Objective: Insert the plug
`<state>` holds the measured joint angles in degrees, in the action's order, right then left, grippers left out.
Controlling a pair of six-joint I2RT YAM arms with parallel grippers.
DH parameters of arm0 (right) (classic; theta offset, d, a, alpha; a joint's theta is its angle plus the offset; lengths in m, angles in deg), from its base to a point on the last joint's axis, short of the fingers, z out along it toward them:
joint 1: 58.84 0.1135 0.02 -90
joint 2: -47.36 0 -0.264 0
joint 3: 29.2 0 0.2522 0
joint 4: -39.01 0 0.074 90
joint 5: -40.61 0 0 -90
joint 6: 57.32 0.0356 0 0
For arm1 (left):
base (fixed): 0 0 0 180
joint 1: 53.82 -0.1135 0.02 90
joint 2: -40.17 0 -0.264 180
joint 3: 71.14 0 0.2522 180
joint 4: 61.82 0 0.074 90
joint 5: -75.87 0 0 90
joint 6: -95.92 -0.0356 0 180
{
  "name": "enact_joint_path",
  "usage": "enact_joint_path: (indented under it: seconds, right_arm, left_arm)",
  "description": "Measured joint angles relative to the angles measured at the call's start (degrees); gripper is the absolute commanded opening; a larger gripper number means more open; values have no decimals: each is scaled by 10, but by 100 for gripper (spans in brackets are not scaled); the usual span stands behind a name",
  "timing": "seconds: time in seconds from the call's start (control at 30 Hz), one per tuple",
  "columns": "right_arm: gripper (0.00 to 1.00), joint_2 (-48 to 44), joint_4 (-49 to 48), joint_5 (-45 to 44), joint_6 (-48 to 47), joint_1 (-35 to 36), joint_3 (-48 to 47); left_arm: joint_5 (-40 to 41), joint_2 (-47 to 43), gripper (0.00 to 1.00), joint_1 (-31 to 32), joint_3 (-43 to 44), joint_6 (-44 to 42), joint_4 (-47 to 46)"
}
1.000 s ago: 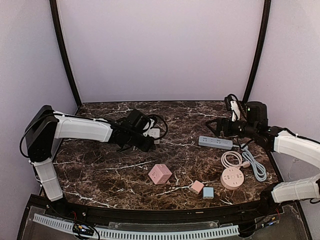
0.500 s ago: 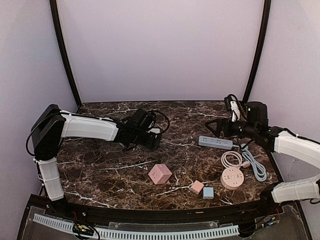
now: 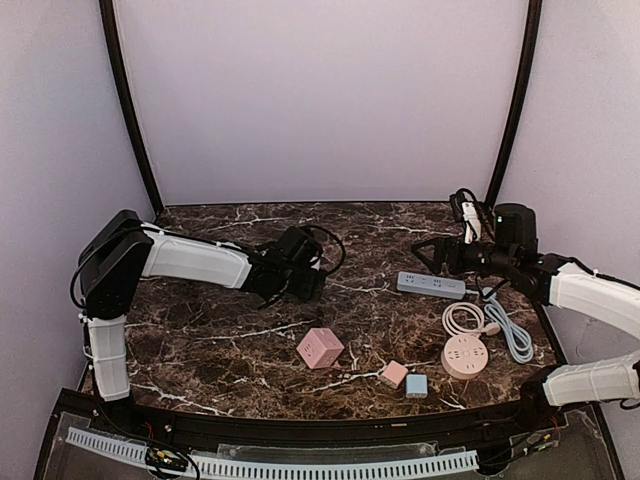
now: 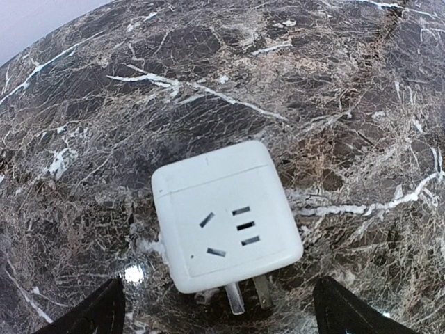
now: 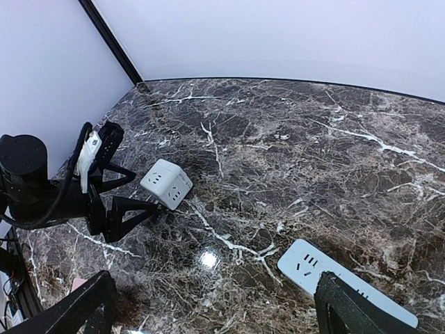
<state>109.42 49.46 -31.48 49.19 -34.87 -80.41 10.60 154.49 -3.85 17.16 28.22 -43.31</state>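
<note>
Step in hand: the white cube adapter plug (image 4: 226,224) lies free on the dark marble tabletop (image 4: 334,83), its 2 metal prongs toward the left wrist camera.
Left gripper (image 4: 219,306): fingers spread wide, 1 on each side of the cube, touching nothing.
Right gripper (image 5: 208,306): fingers apart, empty, hovering by the grey power strip (image 5: 348,282).
Next move: probably regrip the cube and carry it toward the strip's sockets.
Room: bare marble between cube and strip; pink cube (image 3: 320,348) sits nearer the front.
</note>
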Motion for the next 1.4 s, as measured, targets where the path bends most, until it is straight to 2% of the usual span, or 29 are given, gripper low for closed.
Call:
enact_joint_path:
  seconds: [0.37,0.57,0.63,0.73,0.83,1.07,1.3,1.4]
  right_arm:
    - [99,0,0,-2,0,0,0]
    - [99,-3,1,-9,0,0,2]
    - [99,-5,2,-10,0,0,3]
    - [99,-6,1,-10,0,0,3]
    - [99,-6,2,-10,0,0,3]
    - [99,-11,2,-10,0,0,4]
    - [99,-20,3,-11,1,0,7]
    - [99,-20,3,-11,1,0,8]
  left_arm:
    - [11,4,87,1,0,-7,-24]
    - [14,16,78,1,5,-9,-25]
    - [14,19,81,1,5,-8,-25]
    - [14,22,92,1,7,-8,-24]
    - [13,27,92,1,18,-4,-25]
    - [35,38,81,1,41,17,-24]
    - [54,63,60,1,65,33,-18]
    - [53,64,55,1,68,34,-14]
